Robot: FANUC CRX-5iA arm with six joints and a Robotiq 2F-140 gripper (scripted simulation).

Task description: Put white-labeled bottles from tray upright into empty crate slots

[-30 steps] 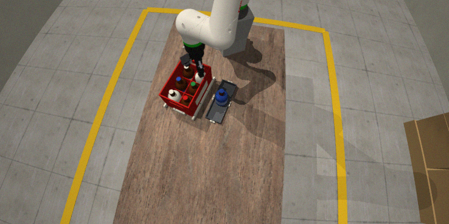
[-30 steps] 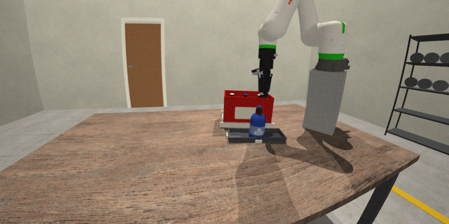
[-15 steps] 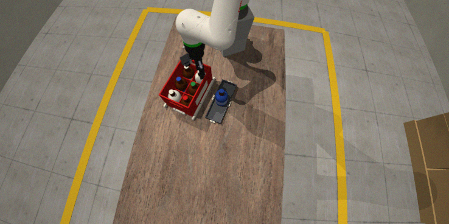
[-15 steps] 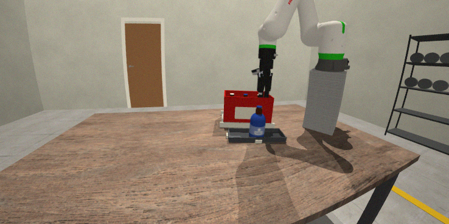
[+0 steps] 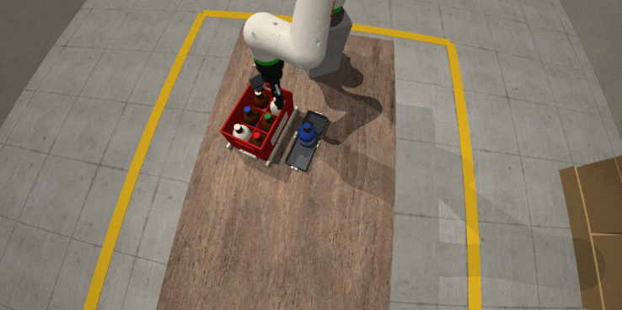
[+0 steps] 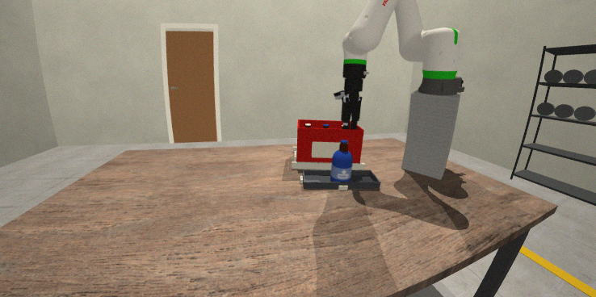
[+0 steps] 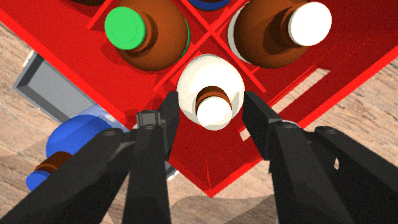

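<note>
The red crate (image 5: pixel 262 153) (image 6: pixel 304 148) (image 7: pixel 211 192) stands level. My gripper (image 5: pixel 279 104) (image 6: pixel 350 127) (image 7: pixel 210 105) is open, its fingertips low around the neck of a white bottle (image 5: pixel 274 108) (image 7: pixel 210 75) and clear of it on both sides. That bottle stands upright in the crate's corner slot nearest the robot base, on the tray side. Another white bottle (image 5: pixel 242 134) stands in the diagonally opposite corner slot. The tray (image 5: pixel 297 161) (image 6: pixel 316 185) (image 7: pixel 55 90) lies flat beside the crate and holds one upright blue bottle (image 5: pixel 306 135) (image 6: pixel 342 163) (image 7: pixel 75 132).
Brown bottles fill the other crate slots: one with a white cap (image 5: pixel 260 100) (image 7: pixel 265 37), one with a blue cap (image 5: pixel 249 116), one with a green cap (image 5: pixel 266 122) (image 7: pixel 162 35) and one with a red cap (image 5: pixel 256 138). The crate walls and dividers are close around the fingers.
</note>
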